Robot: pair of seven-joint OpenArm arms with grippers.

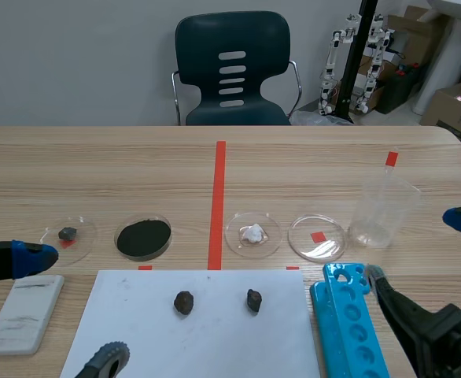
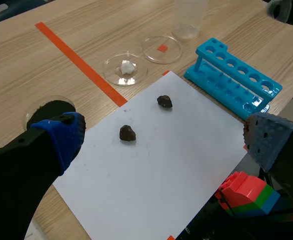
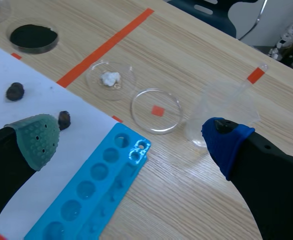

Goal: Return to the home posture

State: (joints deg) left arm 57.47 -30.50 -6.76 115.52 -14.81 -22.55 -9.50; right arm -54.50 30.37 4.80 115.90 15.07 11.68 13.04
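The left gripper [image 2: 164, 137] hangs well above a white sheet of paper [image 2: 151, 170] on the wooden tabletop [image 1: 136, 165], jaws wide and empty. The right gripper [image 3: 130, 139], jaws also wide and empty, hovers above a bright blue plastic test-tube rack [image 3: 96, 190] beside a clear plastic beaker [image 3: 226, 107]. Returning home probably calls for no grasp at all, since only the arms move, though the beaker looks light and easily toppled.

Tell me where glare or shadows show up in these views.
Right wrist view: glare at one end of the blue rack, faint glints on the clear beaker. Scene view: soft shadows under both stones. Left wrist view: paper evenly lit.
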